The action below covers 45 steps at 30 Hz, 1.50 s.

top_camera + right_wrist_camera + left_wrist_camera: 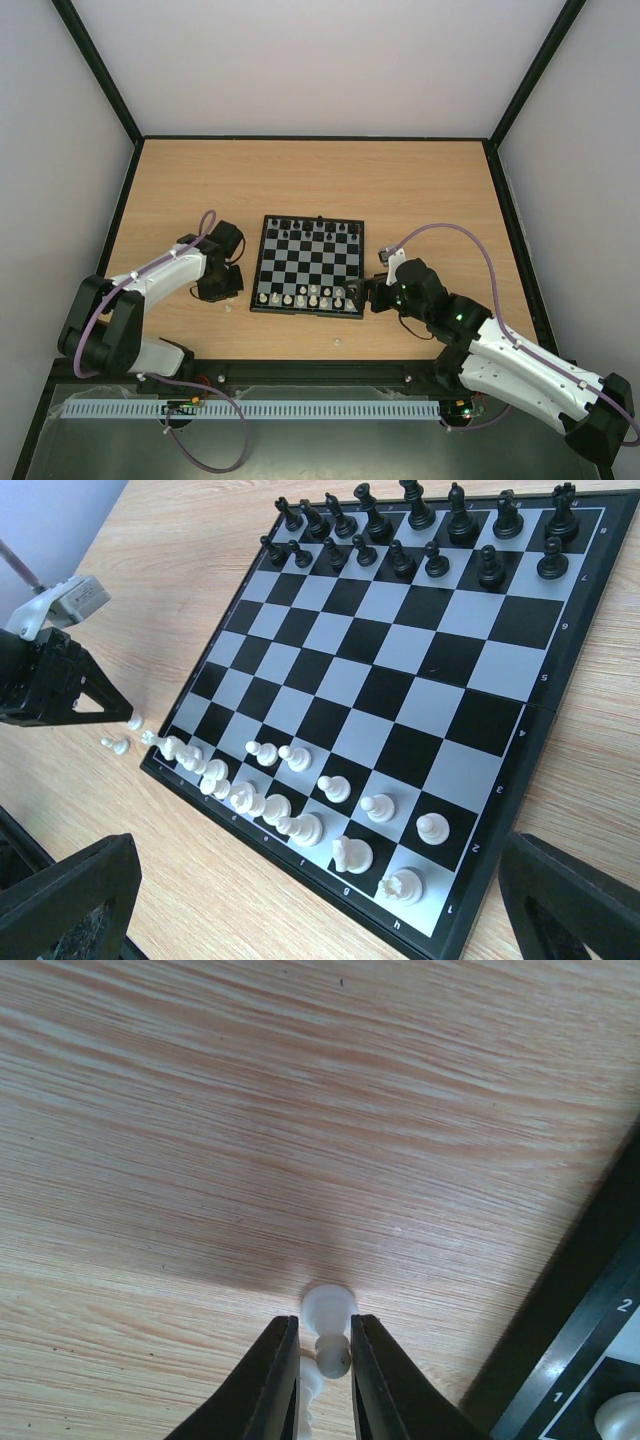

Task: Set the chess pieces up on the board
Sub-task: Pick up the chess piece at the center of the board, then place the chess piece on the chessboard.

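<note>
The left hand (324,1345) is down on the counter (300,180) just off the near left corner of the board (400,680), closed almost fully and pinching a white pawn (328,1308) by its neck. The pawn seems to lie on its side, its long axis in line with the hand and its base pointing away. The board lies to this hand's right, so the carry looks short, and the near-left pawn squares look bare. The right hand (362,293) hovers wide open and empty at the board's near right corner. Black pieces (420,540) fill the far rows and white pieces (300,825) line the near edge.
</note>
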Each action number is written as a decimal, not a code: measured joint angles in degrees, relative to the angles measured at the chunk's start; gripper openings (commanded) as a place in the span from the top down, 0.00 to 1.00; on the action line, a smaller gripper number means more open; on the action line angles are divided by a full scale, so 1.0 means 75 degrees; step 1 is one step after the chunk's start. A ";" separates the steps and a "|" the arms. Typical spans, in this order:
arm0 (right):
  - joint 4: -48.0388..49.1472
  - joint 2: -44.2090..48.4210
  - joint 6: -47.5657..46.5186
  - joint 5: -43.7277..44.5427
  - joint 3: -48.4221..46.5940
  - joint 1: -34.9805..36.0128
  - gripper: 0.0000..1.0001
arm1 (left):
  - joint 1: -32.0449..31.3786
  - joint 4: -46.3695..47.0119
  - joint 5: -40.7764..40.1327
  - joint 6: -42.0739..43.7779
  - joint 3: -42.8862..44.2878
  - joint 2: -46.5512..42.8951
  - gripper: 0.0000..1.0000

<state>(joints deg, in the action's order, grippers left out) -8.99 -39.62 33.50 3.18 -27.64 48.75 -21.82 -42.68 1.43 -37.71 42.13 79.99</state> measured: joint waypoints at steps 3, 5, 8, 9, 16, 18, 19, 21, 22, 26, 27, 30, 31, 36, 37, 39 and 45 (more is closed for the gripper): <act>0.0000 0.0003 0.0000 -0.0009 0.0000 0.0000 0.01 | 0.0000 0.0003 0.0000 0.0012 0.0000 0.0000 0.88; 0.0000 0.0006 0.0000 -0.0015 0.0000 0.0000 0.02 | 0.0000 0.0009 0.0000 0.0006 0.0000 0.0000 0.95; 0.0000 0.0017 0.0000 -0.0020 0.0015 0.0000 0.01 | 0.0000 0.0020 0.0003 0.0041 0.0009 -0.0009 0.98; 0.0003 0.0026 0.0000 -0.0020 0.0026 0.0000 0.01 | 0.0000 0.0020 0.0003 0.0047 0.0015 -0.0009 0.98; 0.0003 0.0032 0.0000 -0.0020 0.0041 0.0000 0.01 | -0.0105 -0.0650 -0.0067 0.0181 0.1072 -0.0181 0.98; 0.0006 0.0032 0.0000 -0.0020 0.0041 0.0000 0.01 | -0.0245 -0.0892 -0.0137 0.0216 0.1766 -0.0283 0.98; 0.0006 0.0032 0.0000 -0.0017 0.0041 0.0000 0.02 | -0.0396 -0.0997 -0.0187 0.0227 0.2180 -0.0321 0.98; 0.0003 0.0032 0.0000 0.0000 0.0041 0.0000 0.01 | -0.0793 -0.1139 -0.0230 0.0230 0.2838 -0.0347 0.98; 0.0003 0.0038 0.0000 0.0012 0.0041 0.0000 0.01 | -0.0970 -0.1192 -0.0230 0.0227 0.3022 -0.0347 0.98; 0.0000 0.0108 0.0003 0.0117 0.0041 0.0000 0.01 | -0.1795 -0.1492 -0.0388 0.0178 0.3477 -0.0108 0.98; 0.0000 0.0134 0.0003 0.0146 0.0041 0.0000 0.01 | -0.1999 -0.1513 -0.0425 0.0166 0.3506 0.0000 0.98; 0.0000 0.0181 0.0015 0.0230 0.0041 0.0000 0.02 | -0.2512 -0.1565 -0.0466 0.0108 0.3491 0.0402 0.98; 0.0000 0.0181 0.0020 0.0248 0.0041 0.0000 0.01 | -0.2655 -0.1553 -0.0475 0.0085 0.3471 0.0539 0.98; -0.0003 0.0181 0.0023 0.0326 0.0041 0.0000 0.01 | -0.3118 -0.1443 -0.0571 -0.0003 0.3281 0.1023 0.98; 0.0000 0.0178 0.0023 0.0332 0.0041 0.0000 0.01 | -0.3153 -0.1408 -0.0580 -0.0009 0.3244 0.1078 0.98; -0.0003 0.0175 0.0023 0.0335 0.0041 0.0000 0.01 | -0.3200 -0.1332 -0.0589 -0.0012 0.3156 0.1183 0.98; 0.0000 0.0169 0.0023 0.0338 0.0041 0.0000 0.01 | -0.3322 -0.0985 -0.0609 0.0000 0.3124 0.1652 0.98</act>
<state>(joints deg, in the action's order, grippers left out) -8.99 -38.35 33.67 5.72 -27.33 48.75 -46.74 -50.06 -3.14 -37.71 65.56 92.38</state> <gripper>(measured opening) 0.986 0.073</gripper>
